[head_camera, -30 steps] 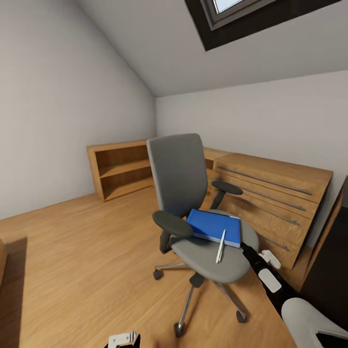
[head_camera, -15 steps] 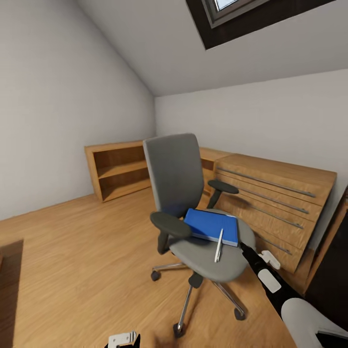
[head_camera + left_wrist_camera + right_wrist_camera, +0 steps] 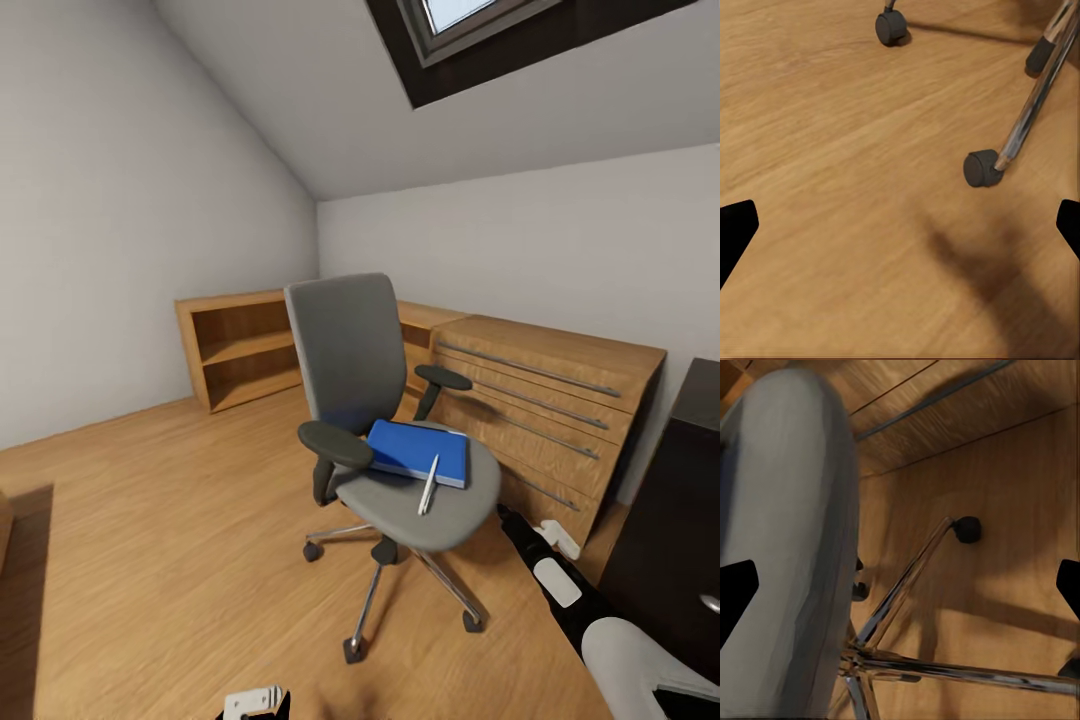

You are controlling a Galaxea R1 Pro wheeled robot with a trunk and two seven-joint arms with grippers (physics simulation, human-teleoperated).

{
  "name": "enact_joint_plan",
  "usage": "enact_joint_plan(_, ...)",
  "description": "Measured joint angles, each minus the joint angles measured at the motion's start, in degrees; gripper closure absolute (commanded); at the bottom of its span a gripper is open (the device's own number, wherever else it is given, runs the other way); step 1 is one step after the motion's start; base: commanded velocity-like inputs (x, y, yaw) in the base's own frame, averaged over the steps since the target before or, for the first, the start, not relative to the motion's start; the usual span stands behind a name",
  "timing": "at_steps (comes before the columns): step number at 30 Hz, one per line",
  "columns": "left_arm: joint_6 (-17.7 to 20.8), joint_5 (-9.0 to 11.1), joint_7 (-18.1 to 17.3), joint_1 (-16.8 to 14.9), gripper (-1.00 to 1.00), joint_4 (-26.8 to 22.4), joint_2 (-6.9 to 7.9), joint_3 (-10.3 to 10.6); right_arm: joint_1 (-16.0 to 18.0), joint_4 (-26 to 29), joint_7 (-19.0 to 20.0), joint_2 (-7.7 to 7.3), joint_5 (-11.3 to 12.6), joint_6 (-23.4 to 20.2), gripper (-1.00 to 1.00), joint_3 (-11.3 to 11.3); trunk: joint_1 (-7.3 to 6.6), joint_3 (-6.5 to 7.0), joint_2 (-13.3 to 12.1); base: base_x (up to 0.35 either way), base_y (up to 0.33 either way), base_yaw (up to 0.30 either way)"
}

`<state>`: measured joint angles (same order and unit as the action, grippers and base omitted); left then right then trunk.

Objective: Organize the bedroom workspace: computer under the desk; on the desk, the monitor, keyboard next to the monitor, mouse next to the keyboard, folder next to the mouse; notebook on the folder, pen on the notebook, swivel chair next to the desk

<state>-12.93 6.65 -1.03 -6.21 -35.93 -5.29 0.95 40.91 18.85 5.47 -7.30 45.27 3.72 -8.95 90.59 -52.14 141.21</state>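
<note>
Swivel chair point(image 3: 380, 400) on plank floor point(image 3: 150, 520); blue folder point(image 3: 418, 451) and pen point(image 3: 429, 484) on seat. Left gripper point(image 3: 900, 225) and right gripper point(image 3: 900, 585): fingers spread wide, empty.

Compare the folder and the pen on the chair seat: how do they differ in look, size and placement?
The folder is a flat, bright blue rectangle; the pen is a slim, light silvery stick. The folder covers a large part of the seat, while the pen is far narrower and shorter. The folder lies toward the backrest; the pen lies nearer the front edge, its upper end overlapping the folder. Both rest on the swivel chair.
</note>
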Motion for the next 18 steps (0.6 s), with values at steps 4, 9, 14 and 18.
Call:
enact_joint_plan(4,0.0,-0.02,0.0,0.0,-1.0,-0.01,0.01,0.0,0.0,-0.03,0.04,0.02,0.0,0.0,-1.0,0.04,0.0,0.0,0.0,-0.017,-0.012,0.013)
enact_joint_plan(9,0.01,0.04,0.0,0.01,-1.0,-0.04,0.01,0.0,0.01,-0.04,0.08,0.26,-0.06,0.0,-1.0,0.15,0.0,0.0,0.0,-0.005,-0.003,0.099)
enact_joint_plan(14,0.01,0.05,0.0,0.01,-1.0,-0.04,0.01,0.0,0.01,0.02,0.11,0.7,-0.16,0.0,-1.0,0.19,0.0,0.0,0.0,-0.001,-0.001,0.152)
enact_joint_plan(18,0.01,0.06,0.0,0.01,-1.0,-0.02,0.01,0.0,0.01,0.04,0.13,0.76,-0.17,0.0,-1.0,0.19,-0.01,0.0,0.0,0.0,0.0,0.125)
